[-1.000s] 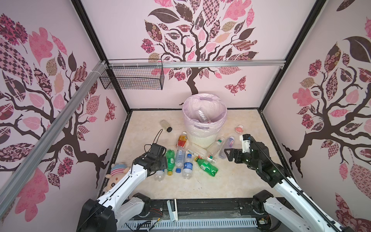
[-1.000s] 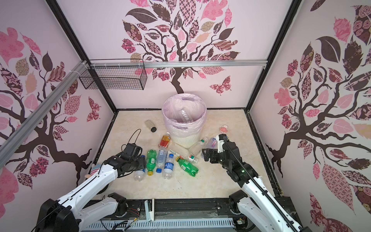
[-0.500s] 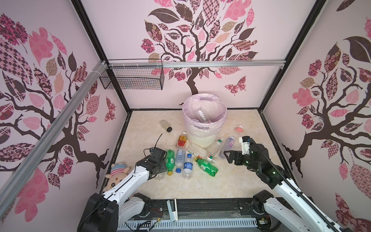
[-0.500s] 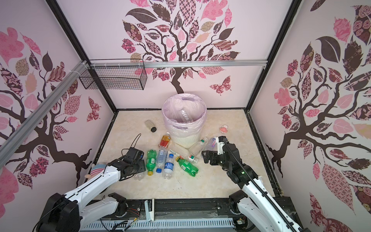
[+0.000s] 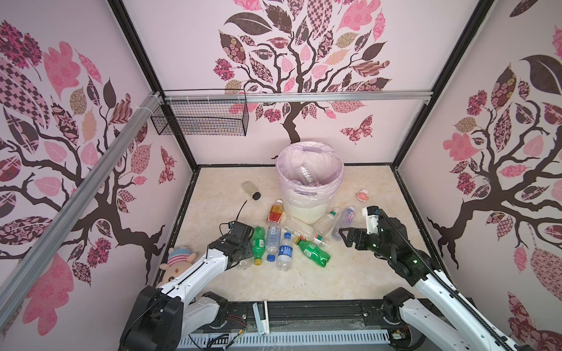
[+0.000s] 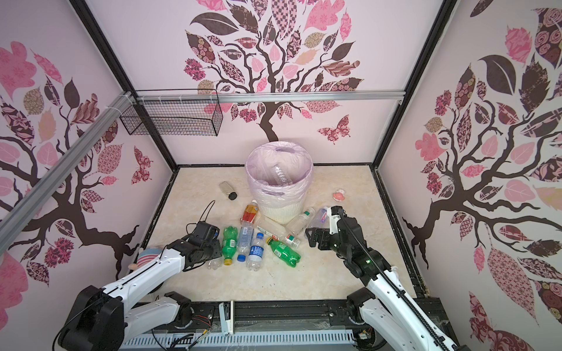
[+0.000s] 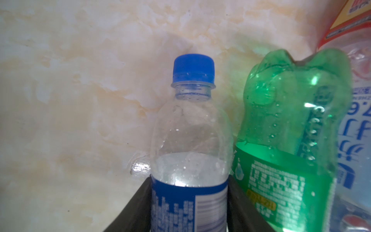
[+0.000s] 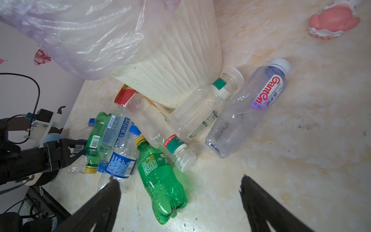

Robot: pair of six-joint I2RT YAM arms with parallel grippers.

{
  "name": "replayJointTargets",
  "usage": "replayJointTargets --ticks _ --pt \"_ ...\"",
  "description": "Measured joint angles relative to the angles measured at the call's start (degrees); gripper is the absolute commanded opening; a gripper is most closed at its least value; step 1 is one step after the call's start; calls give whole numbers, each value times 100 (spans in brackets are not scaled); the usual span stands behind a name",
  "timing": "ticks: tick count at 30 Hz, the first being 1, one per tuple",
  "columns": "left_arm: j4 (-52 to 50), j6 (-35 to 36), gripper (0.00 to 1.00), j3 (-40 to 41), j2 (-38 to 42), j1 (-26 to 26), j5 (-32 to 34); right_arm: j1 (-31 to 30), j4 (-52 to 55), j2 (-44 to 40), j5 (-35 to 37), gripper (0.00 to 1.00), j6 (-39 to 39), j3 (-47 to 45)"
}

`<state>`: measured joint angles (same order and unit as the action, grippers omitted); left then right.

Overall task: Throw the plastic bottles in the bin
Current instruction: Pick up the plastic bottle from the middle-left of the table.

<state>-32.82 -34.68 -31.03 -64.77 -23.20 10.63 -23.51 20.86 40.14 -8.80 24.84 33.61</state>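
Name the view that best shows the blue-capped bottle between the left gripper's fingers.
Left wrist view: the blue-capped bottle fills the frame, cap to label, fingers against both sides. In both top views the left gripper covers it, leaving only its clear base. The right wrist view shows its cap, shoulder, part of its label and base, small.

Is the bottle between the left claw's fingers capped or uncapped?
Capped. A blue cap sits on the neck of the clear bottle in the left wrist view.

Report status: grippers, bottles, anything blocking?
Left gripper closing on blue-capped bottle, on floor. Right gripper open, empty. Green bottle close beside blue-capped one. One clear bottle in bin.
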Motion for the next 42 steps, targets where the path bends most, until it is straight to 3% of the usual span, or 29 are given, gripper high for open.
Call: replayJointTargets --ticks 10,19,29,42 --pt "-555 0 49 -85 544 0 39 0 83 -48 0 96 72 0" --pt "-1115 107 48 -988 1049 0 216 0 107 -105 24 95 111 0" --pt "-1550 835 46 -3012 614 2 -109 0 299 -251 361 95 227 0" --pt "-1838 1572 45 -5980 -636 7 -1287 0 566 -411 577 95 221 0"
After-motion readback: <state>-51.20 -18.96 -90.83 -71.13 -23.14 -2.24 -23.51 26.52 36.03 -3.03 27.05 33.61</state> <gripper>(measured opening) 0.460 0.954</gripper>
